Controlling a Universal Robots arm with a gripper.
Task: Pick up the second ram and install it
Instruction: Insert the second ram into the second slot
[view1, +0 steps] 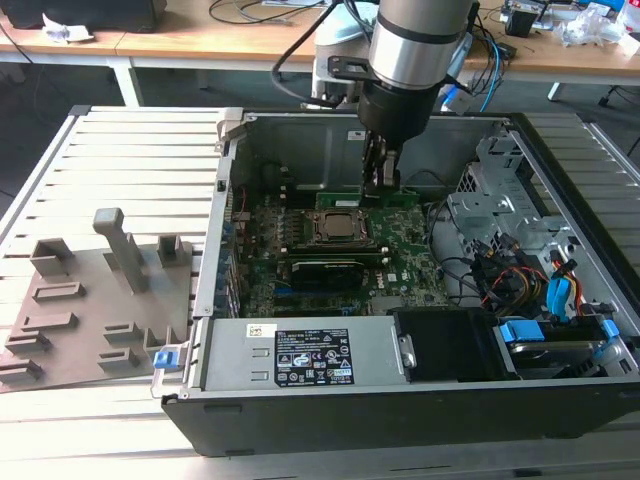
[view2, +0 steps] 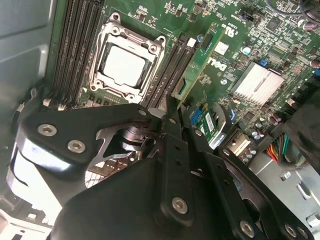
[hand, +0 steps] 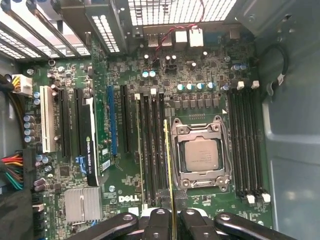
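Observation:
The second ram (view2: 199, 61) is a thin green stick, and my gripper (view2: 172, 107) is shut on it near its middle. In the first wrist view the ram (hand: 168, 160) shows edge-on between my fingertips (hand: 162, 200), running along the dark memory slots (hand: 152, 145) right beside the CPU socket (hand: 202, 155). I cannot tell whether it touches a slot. In the exterior view the gripper (view1: 383, 180) reaches down into the open computer case, holding the ram (view1: 345, 196) level over the far side of the green motherboard (view1: 410, 265).
The CPU socket (view1: 340, 228) lies mid-board, and a black graphics card (hand: 89, 142) stands in a slot nearer the exterior camera than the memory slots. Cables and drive cages (view1: 520, 250) fill the case at the exterior view's right. A grey holder tray (view1: 100, 300) lies outside the case at the left.

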